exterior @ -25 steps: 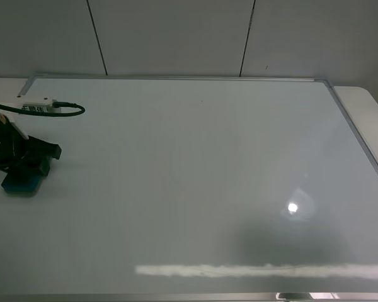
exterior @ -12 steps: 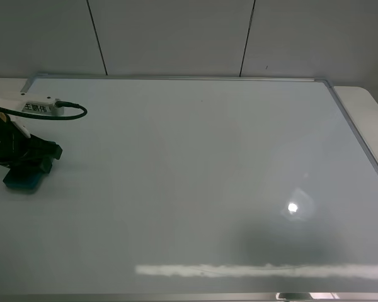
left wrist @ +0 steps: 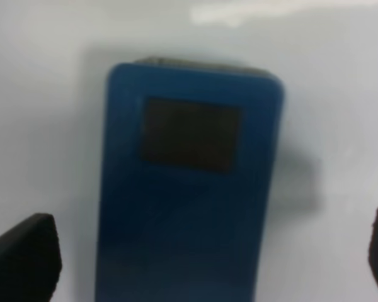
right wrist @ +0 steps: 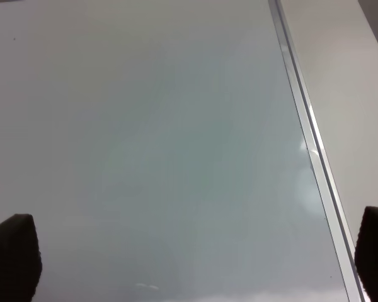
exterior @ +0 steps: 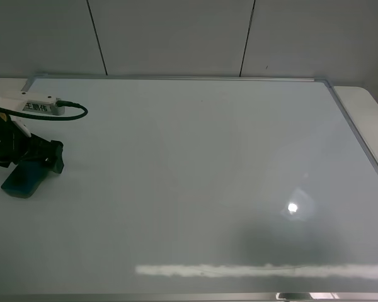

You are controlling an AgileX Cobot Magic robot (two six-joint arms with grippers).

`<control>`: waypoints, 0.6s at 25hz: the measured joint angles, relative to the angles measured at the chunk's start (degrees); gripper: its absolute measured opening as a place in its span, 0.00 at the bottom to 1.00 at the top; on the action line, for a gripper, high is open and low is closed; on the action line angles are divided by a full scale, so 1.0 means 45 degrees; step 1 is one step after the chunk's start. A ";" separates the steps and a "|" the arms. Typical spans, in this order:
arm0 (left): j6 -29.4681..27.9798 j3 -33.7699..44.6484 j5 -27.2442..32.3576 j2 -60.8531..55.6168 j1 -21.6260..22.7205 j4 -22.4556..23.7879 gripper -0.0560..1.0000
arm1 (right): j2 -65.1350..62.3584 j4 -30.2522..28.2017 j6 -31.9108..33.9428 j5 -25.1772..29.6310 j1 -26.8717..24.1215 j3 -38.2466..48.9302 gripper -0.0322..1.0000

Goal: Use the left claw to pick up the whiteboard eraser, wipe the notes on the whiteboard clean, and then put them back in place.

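The whiteboard [exterior: 208,176] fills most of the exterior view and no notes show on it. The teal whiteboard eraser [exterior: 20,180] lies flat on the board near its left edge. The left claw [exterior: 45,160] hovers just over the eraser's far end, jaws open. In the left wrist view the eraser [left wrist: 189,189] lies between the two widely spread fingertips [left wrist: 25,255], with a gap on each side. The right gripper [right wrist: 189,258] is open and empty over bare board [right wrist: 145,126]; it is out of the exterior view.
The left arm's white housing [exterior: 34,106] and black cable [exterior: 72,113] sit above the claw. The silver frame [exterior: 176,78] borders the board. A strip of white table [exterior: 365,107] lies past the right frame edge [right wrist: 302,126]. Light glare [exterior: 293,207] marks the board.
The left claw's fingers have spread and drawn off the eraser, so more of the eraser shows. The eraser stays on the board at the left edge.
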 joint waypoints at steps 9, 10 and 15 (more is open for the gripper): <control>0.0000 0.0010 0.0024 -0.0834 0.0000 0.0000 0.99 | 0.0000 0.0000 0.0000 0.0000 0.0000 0.0000 0.99; 0.0000 0.0010 0.0038 -0.1201 0.0000 0.0000 0.99 | 0.0000 0.0000 0.0000 0.0000 0.0000 0.0000 0.99; 0.0000 0.0010 0.0610 -0.4452 0.0000 0.0000 0.99 | 0.0000 0.0000 0.0000 0.0000 0.0000 0.0000 0.99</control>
